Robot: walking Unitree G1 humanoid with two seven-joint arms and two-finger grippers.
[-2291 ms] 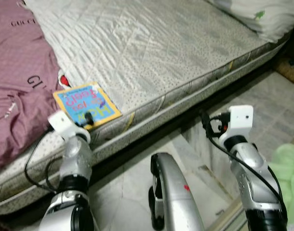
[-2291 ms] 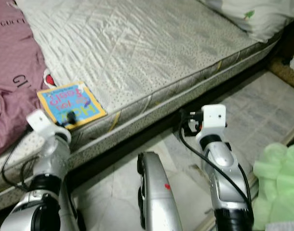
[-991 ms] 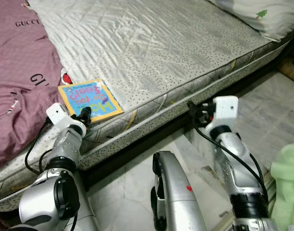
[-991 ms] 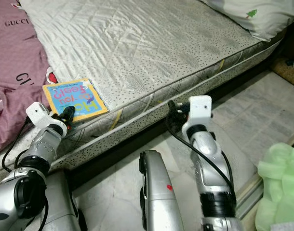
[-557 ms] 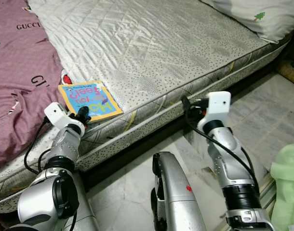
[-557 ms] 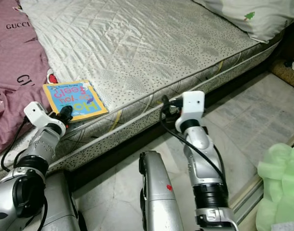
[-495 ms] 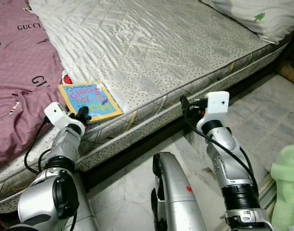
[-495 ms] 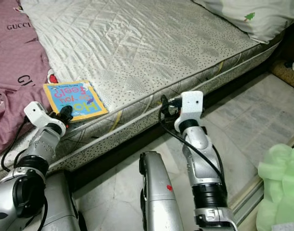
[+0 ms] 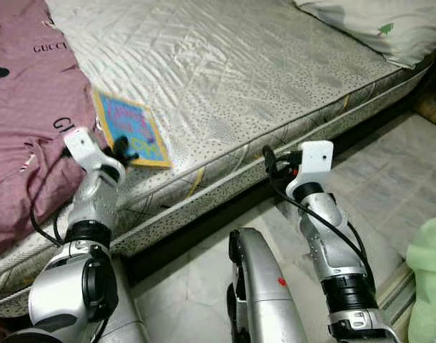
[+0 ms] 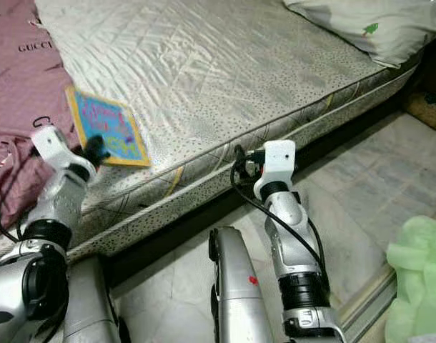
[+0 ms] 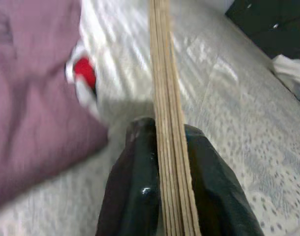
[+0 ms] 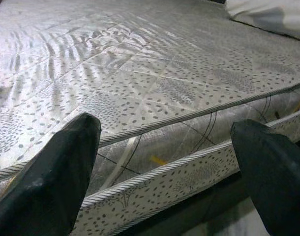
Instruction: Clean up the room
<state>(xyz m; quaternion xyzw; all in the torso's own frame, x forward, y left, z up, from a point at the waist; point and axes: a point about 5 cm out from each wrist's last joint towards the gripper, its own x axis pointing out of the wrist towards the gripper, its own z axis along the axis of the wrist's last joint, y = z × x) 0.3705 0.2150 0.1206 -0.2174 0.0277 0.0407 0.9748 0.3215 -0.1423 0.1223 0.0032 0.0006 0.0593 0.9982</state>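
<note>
Book (image 9: 131,131), blue-covered, tilted, yellow-edged

One book (image 9: 129,128), one mattress (image 9: 239,64), one pillow (image 9: 375,28).

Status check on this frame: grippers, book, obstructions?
Left gripper shut on the book, tilted up off the mattress. Right gripper open, at mattress edge. Maroon blanket beside book.

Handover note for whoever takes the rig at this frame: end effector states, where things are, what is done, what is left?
Left end effector: shut on the book, tilted up off the mattress beside the purple blanket.
Right end effector: open, holding nothing, at the mattress edge.
Done: book gripped.
Left: carry the book off and put it away; blanket and pillow still lie on the mattress.
</note>
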